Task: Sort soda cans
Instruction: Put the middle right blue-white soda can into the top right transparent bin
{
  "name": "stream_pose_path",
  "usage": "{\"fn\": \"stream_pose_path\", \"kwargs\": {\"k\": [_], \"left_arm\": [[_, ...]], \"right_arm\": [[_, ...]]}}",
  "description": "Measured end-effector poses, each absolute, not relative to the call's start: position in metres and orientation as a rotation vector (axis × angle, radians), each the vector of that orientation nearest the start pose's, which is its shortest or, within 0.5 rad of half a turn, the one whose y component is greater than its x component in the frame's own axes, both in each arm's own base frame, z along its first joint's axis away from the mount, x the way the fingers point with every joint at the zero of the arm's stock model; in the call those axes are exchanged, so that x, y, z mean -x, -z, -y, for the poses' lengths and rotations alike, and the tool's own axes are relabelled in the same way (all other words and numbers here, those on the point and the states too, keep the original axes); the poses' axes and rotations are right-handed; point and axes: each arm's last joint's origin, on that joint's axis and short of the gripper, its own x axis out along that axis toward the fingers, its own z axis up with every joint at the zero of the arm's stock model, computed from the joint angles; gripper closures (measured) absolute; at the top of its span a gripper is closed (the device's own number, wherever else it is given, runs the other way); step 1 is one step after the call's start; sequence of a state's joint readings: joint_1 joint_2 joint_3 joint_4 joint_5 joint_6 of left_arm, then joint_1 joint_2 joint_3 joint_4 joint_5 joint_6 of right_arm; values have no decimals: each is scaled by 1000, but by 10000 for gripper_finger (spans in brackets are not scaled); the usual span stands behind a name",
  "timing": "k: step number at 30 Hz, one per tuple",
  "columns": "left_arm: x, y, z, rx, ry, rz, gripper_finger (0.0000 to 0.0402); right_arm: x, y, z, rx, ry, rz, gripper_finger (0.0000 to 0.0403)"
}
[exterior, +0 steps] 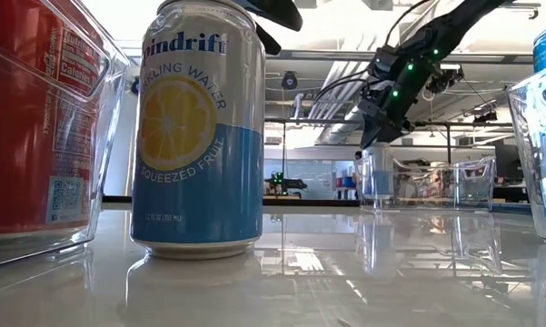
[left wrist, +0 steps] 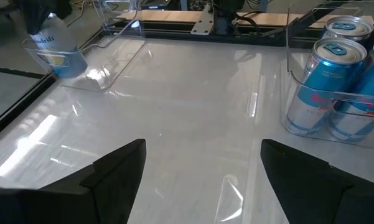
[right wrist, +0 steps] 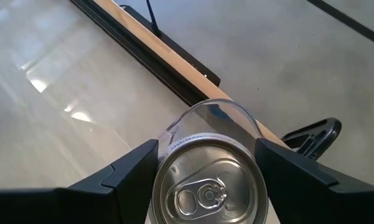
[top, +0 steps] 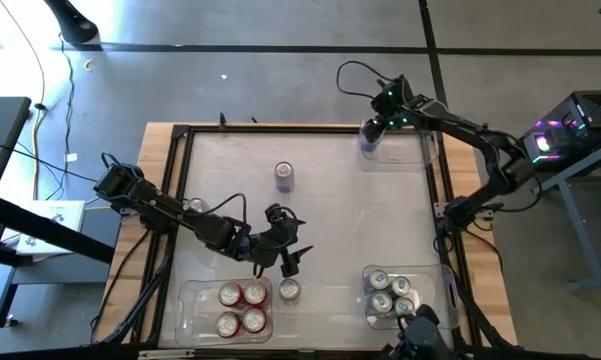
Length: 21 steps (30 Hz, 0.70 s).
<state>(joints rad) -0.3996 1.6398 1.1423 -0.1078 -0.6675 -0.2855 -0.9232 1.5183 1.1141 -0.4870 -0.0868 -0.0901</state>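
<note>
My right gripper is shut on a white-and-light-blue soda can inside the clear bin at the table's far right. The can also shows in the left wrist view. My left gripper is open and empty above the table's middle front, its fingers wide apart. A like can stands upright on the table just nearer than it, and fills the low view. Another can stands at the table's far middle. My right gripper pinches the can between its two fingers, on the upper wall just under the rim. The fingers come from above, pointing down. The can stands upright in a corner of the bin; I cannot tell whether its base rests on the bin's floor.
A clear bin with several red cans stands at the front left. A clear bin with several blue cans stands at the front right. A dark frame edges the table. Bare table lies between the bins.
</note>
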Motion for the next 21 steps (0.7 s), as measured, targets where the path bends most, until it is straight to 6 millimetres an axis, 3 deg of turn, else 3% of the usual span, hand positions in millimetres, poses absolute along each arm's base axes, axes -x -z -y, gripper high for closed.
{"fn": "stream_pose_path", "kwargs": {"k": [7, 21], "left_arm": [[-335, -251, 122, -31, -331, -478, 88], [-335, -251, 122, -29, -332, -477, 88]], "right_arm": [[-198, -237, 256, -383, 731, -870, 146], [-199, -234, 255, -379, 688, -890, 143]]}}
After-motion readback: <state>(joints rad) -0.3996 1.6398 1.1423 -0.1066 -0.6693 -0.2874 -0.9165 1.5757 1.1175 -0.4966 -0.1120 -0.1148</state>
